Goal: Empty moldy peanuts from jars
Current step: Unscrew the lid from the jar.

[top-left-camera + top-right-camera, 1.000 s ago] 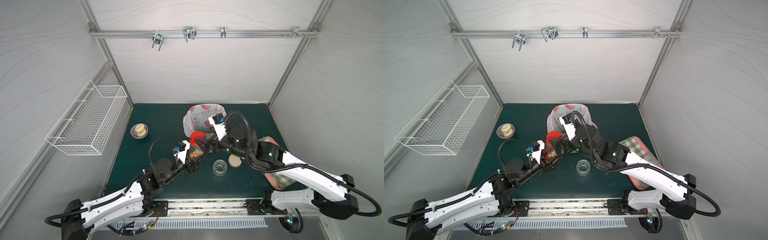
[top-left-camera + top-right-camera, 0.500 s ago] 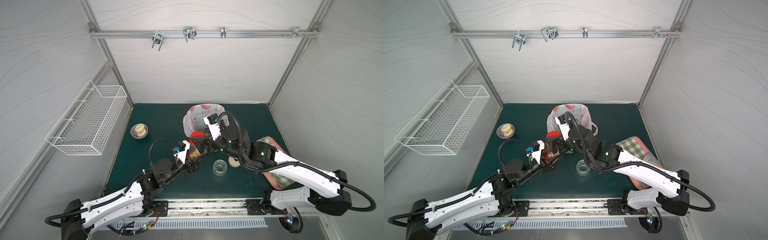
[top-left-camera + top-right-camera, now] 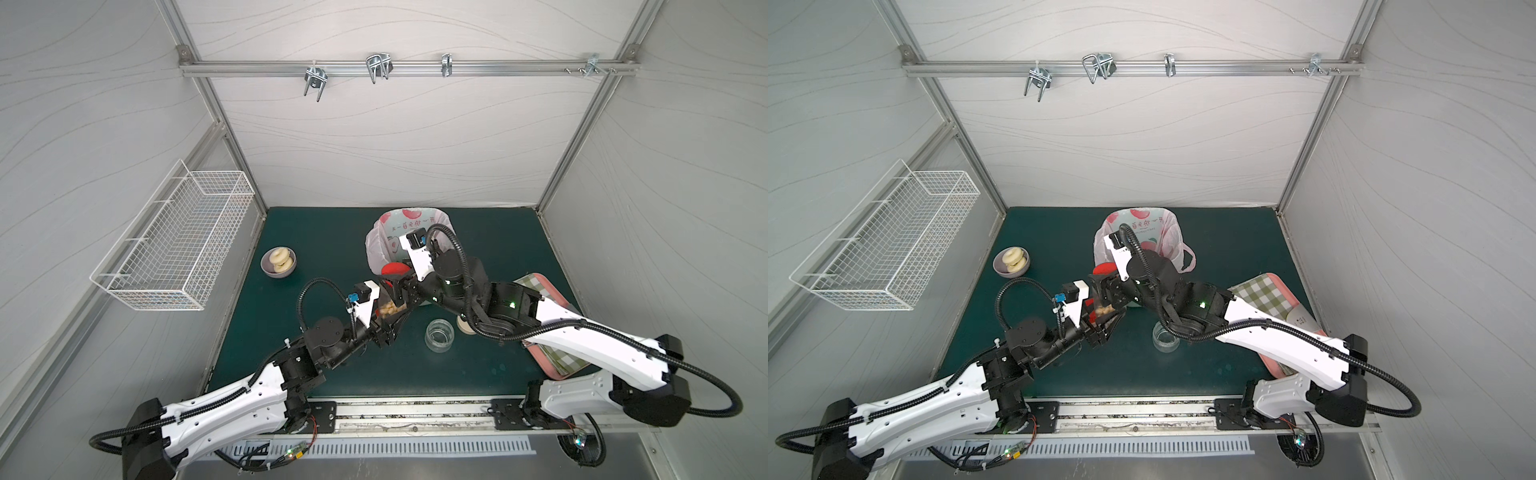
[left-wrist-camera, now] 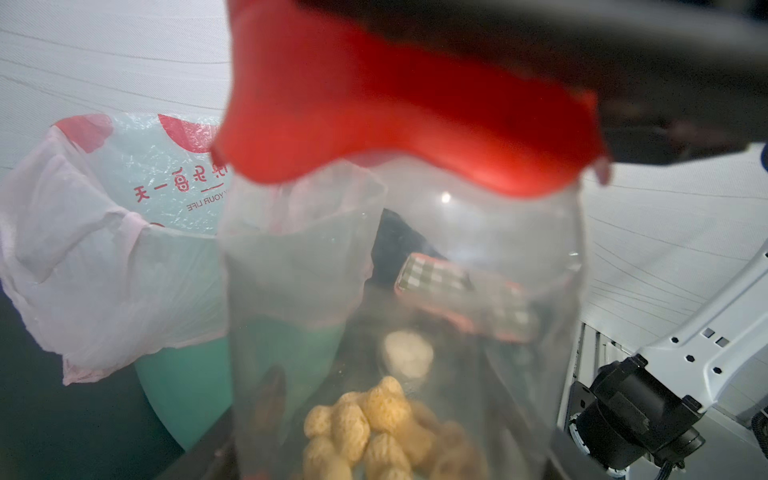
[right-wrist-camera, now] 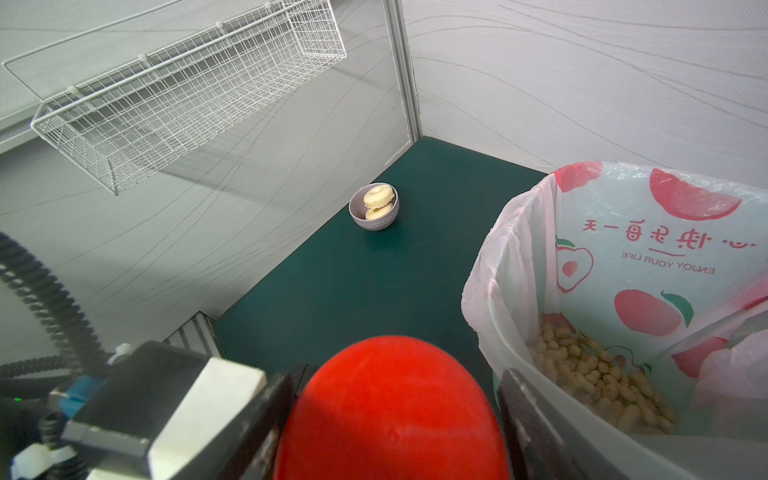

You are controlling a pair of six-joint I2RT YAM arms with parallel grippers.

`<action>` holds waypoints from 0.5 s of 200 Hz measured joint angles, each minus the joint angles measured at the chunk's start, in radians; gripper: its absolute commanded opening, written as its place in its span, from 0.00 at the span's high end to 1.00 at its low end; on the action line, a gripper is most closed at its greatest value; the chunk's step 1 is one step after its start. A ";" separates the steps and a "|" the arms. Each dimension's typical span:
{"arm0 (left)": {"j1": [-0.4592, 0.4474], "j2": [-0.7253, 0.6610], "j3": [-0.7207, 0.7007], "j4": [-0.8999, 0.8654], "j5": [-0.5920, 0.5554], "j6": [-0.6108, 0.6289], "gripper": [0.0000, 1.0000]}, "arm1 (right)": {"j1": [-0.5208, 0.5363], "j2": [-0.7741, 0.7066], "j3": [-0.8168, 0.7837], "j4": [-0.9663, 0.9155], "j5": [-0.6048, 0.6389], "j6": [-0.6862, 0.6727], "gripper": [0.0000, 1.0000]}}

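Observation:
A clear jar (image 4: pixel 399 291) with a red lid (image 5: pixel 390 415) is held above the green mat, with my left gripper (image 3: pixel 388 316) shut on its body. Moldy peanuts (image 4: pixel 365 424) lie in its lower part. My right gripper (image 5: pixel 395 419) is over the jar, its two fingers pressed against opposite sides of the red lid (image 3: pixel 395 268). A second jar (image 3: pixel 439 334), open and empty, stands to the right on the mat. Its beige lid (image 3: pixel 463 327) lies beside it, partly under my right arm. More peanuts (image 5: pixel 602 374) lie in the bagged bin.
The mint-green bin with the pink fruit-print bag (image 3: pixel 409 224) stands just behind the held jar. A grey bowl with two ring pastries (image 3: pixel 278 262) sits at the left. A checked tray (image 3: pixel 540 286) lies at the right under my right arm. A wire basket (image 3: pixel 174 241) hangs on the left wall.
My right gripper has moved in over the red lid and drawn its jaws together onto it. My left arm and the jar have stayed still.

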 measured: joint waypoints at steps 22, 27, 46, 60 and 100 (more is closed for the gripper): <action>0.000 -0.001 0.000 -0.001 0.000 0.000 0.51 | 0.000 0.000 0.000 0.000 -0.009 0.001 0.38; 0.000 -0.001 0.000 -0.001 0.000 0.000 0.51 | 0.000 0.000 0.000 0.000 -0.010 0.001 0.40; 0.000 -0.002 0.000 -0.001 0.003 0.000 0.51 | 0.000 0.000 0.000 0.000 -0.019 0.005 0.46; 0.000 -0.004 0.000 -0.001 0.004 0.000 0.51 | 0.000 -0.001 0.000 0.000 -0.027 0.005 0.47; 0.000 -0.011 0.000 0.000 0.025 0.000 0.52 | 0.000 -0.017 0.000 -0.010 -0.059 0.004 0.53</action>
